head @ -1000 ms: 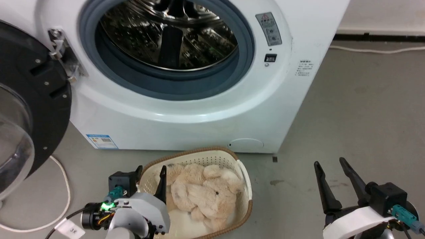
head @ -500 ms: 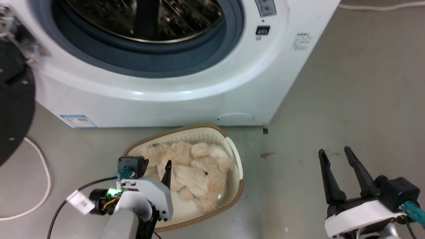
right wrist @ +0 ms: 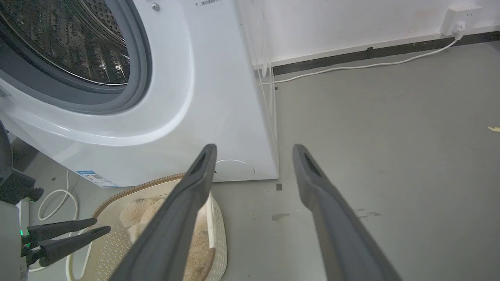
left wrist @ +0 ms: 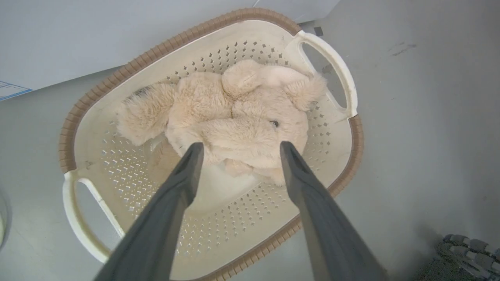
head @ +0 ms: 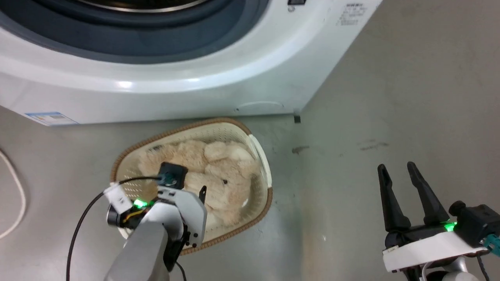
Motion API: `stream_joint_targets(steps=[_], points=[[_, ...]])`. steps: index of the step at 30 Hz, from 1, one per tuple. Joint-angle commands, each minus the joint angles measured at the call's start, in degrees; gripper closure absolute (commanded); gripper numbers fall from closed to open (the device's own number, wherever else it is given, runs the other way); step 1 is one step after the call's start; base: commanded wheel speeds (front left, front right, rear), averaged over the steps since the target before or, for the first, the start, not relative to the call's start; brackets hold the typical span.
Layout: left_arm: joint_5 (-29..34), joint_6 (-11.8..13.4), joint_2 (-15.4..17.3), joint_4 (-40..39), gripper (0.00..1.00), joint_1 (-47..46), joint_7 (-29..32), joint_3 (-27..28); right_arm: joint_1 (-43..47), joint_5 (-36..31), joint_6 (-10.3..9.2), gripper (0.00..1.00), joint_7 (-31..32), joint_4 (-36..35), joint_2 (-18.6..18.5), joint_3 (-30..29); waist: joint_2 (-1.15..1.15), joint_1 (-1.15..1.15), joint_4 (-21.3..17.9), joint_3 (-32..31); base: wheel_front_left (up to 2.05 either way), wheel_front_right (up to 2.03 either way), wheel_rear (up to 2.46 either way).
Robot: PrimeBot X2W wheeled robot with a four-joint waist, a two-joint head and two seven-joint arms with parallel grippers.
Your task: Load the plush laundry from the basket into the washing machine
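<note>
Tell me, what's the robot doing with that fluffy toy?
The robot is getting ready to pick it up. Its left gripper is open and is coming down over the basket, toward the plush laundry. It hasn't squeezed the toy yet. The basket sits on the floor in front of the washing machine, where the toy should go. The right gripper is open too and holds nothing, off to the side.
</note>
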Motion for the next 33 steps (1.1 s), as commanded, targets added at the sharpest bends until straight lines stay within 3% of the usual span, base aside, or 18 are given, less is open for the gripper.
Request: stream_joint_targets(steps=[1,11,20,33], points=[[0.36,-0.23,0.65,1.27,0.00,-1.85,0.51,-1.07,-1.23,0.95,-0.02,0.00,-0.62,-0.58,0.00,0.10,0.00,-0.01,-0.94,1.69,0.00,0.00,0.00],[2.40,-1.12,4.29,5.67,0.00,-8.91,4.08,-6.94,-1.84,4.32,-0.02,0.00,-1.81,-2.09,-0.01,0.32,0.00,-0.01,-2.72,8.36,0.00,0.00,0.00],[8.15,-1.32,8.78,9.31,0.00,-16.18,7.72,-15.63,-2.42,7.62,-0.03,0.00,-2.88,-3.38,-0.01,1.10,0.00,-0.01,-4.14,13.95,0.00,0.00,0.00],[8.25,-1.35,11.09,13.85,0.00,-23.45,10.74,-21.70,-2.78,12.25,-0.03,0.00,-4.43,-4.35,-0.01,1.31,0.00,-0.01,-5.34,21.17,0.00,0.00,0.00]])
